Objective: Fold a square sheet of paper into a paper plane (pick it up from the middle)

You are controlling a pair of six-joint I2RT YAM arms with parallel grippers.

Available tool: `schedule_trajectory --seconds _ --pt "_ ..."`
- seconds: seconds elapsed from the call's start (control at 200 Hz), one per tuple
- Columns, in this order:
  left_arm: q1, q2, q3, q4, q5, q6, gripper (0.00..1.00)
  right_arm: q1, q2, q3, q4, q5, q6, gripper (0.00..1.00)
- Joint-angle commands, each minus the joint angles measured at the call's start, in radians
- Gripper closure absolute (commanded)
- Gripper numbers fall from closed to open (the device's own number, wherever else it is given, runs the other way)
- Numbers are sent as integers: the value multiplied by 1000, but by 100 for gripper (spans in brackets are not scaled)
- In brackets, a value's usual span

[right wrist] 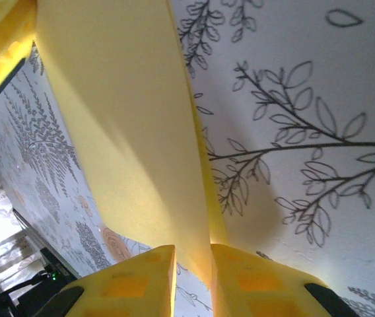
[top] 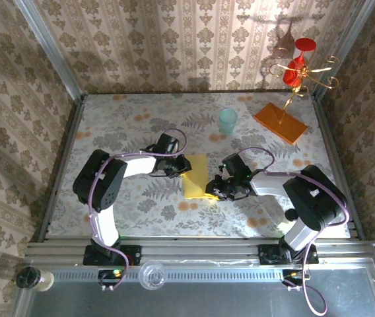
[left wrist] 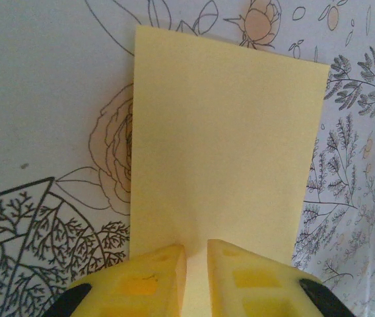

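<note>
The square sheet of paper (top: 196, 175) lies mid-table, yellow and folded over into a rectangle; no paper plane is in view. My left gripper (top: 179, 165) is at its left edge. In the left wrist view the sheet (left wrist: 220, 145) lies flat and its near edge runs into the narrow gap of that gripper (left wrist: 197, 249), which is still part open. My right gripper (top: 215, 188) is at the sheet's near right corner. The right wrist view has it (right wrist: 193, 251) closing on the doubled edge of the sheet (right wrist: 121, 132), which lifts off the table there.
A pale teal cup (top: 228, 121) stands behind the sheet. An orange slab (top: 280, 123) with a gold stand (top: 300, 66) sits at the back right. A patterned cloth (top: 135, 205) covers the table, with metal rails along the sides.
</note>
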Motion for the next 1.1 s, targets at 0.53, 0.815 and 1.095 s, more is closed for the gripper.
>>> schedule_trajectory --seconds 0.53,0.815,1.095 --pt "-6 21 7 -37 6 3 80 -11 49 43 45 -3 52 83" --pt "5 -46 56 -55 37 56 74 -19 4 13 9 17 45 87" --pt "55 -57 40 -26 65 96 72 -26 -37 15 -70 20 7 91"
